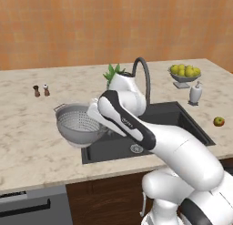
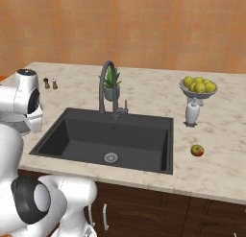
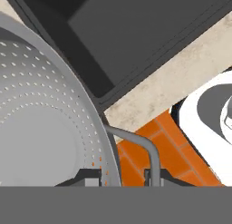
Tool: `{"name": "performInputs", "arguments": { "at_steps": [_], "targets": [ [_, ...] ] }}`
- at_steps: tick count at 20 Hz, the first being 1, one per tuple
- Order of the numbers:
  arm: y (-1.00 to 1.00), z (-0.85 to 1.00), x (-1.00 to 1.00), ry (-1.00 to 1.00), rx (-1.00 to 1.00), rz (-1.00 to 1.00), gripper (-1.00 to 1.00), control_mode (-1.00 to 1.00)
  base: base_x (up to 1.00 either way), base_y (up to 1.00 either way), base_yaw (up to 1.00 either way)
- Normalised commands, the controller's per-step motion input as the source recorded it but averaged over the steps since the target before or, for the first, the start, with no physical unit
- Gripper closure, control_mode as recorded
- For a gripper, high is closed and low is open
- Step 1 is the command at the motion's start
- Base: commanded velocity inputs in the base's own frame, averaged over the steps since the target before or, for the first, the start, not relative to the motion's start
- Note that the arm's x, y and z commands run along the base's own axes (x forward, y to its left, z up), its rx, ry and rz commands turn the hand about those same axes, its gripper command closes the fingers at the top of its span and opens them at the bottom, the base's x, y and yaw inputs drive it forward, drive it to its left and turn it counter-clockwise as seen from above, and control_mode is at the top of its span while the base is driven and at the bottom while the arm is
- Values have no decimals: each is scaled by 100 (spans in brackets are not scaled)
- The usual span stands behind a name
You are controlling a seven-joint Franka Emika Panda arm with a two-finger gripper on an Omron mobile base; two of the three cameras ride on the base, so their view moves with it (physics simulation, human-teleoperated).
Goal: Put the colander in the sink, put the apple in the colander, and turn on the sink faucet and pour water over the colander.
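Note:
The colander (image 1: 78, 125) is a grey pierced metal bowl, held tilted in the air over the counter at the left edge of the sink (image 1: 175, 114). My gripper (image 3: 121, 175) is shut on its rim by the side handle (image 3: 144, 148), and the bowl (image 3: 41, 128) takes up the left of the hand view. The black sink (image 2: 134, 135) lies below and beside it, with a silver drain (image 2: 111, 158). The small apple (image 1: 219, 121) rests on the counter right of the sink (image 2: 197, 150). The dark gooseneck faucet (image 1: 144, 76) stands behind the basin (image 2: 106, 85).
A footed bowl of yellow-green fruit (image 1: 184, 74) and a white soap dispenser (image 1: 195, 93) stand at the back right. A potted plant (image 2: 112, 85) sits behind the faucet. Two small shakers (image 1: 41, 90) stand at the back left. An orange wall runs behind the counter.

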Motion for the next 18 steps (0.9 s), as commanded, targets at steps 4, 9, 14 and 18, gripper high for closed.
{"name": "performInputs", "arguments": {
  "at_steps": [4, 9, 14, 18],
  "targets": [
    [-27, 1, -35, 3, 0, -1, 100, -100, 0, 0, 0],
    [-32, 1, -36, 0, 0, 0, 100, -100, 0, 0, 0],
    [-61, 13, -23, 0, -1, -2, 100, -100, 0, 0, 0],
    [-60, 6, -3, 7, 0, -4, 100, -100, 0, 0, 0]
  ]
}}
